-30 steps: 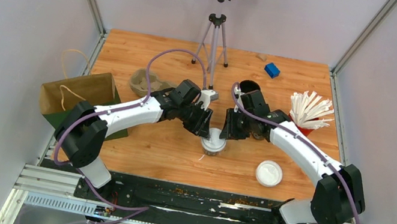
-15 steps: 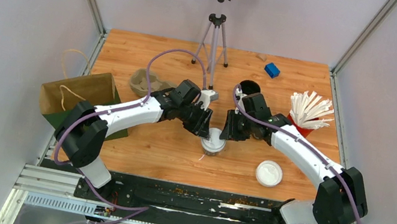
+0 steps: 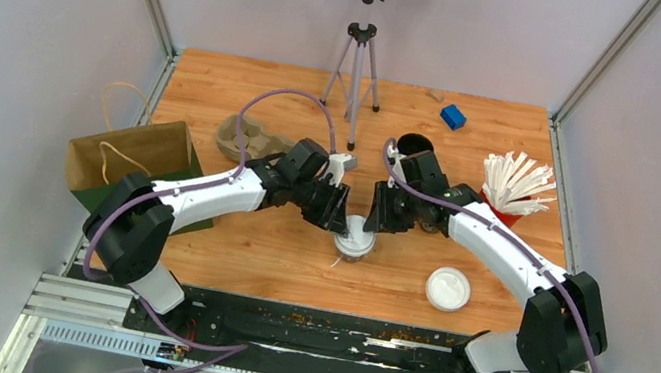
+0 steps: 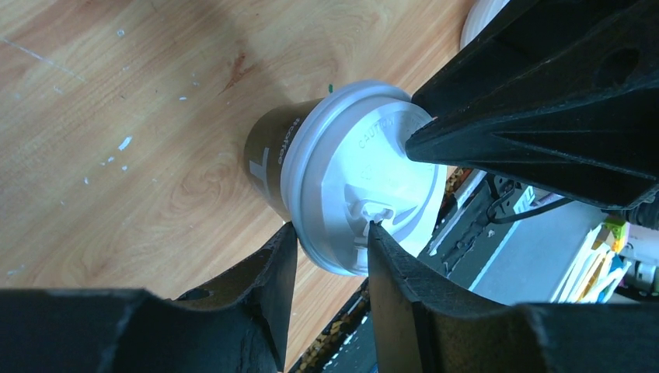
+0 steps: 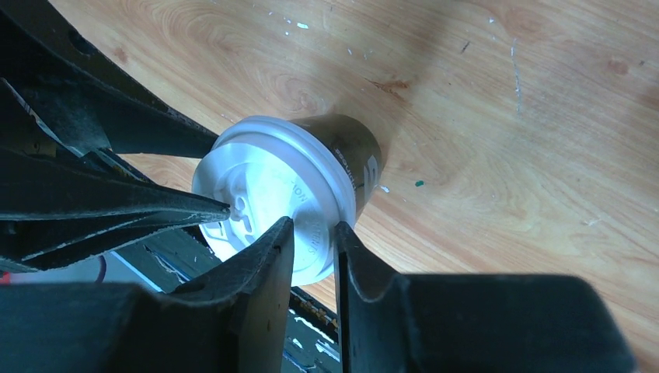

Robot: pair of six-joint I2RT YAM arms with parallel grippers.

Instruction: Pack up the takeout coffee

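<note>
The cup (image 3: 355, 242) stands on the table (image 3: 273, 260), frame centre. Left and right jaws each press on its lid (image 4: 350, 179). Press unevenly and you may pop the lid off.

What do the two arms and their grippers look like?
The left arm and right arm have white tubular links between bulky black joints. A purple cable loops along each. The left gripper and right gripper are black, with two tapering wedge-shaped fingers each.
</note>
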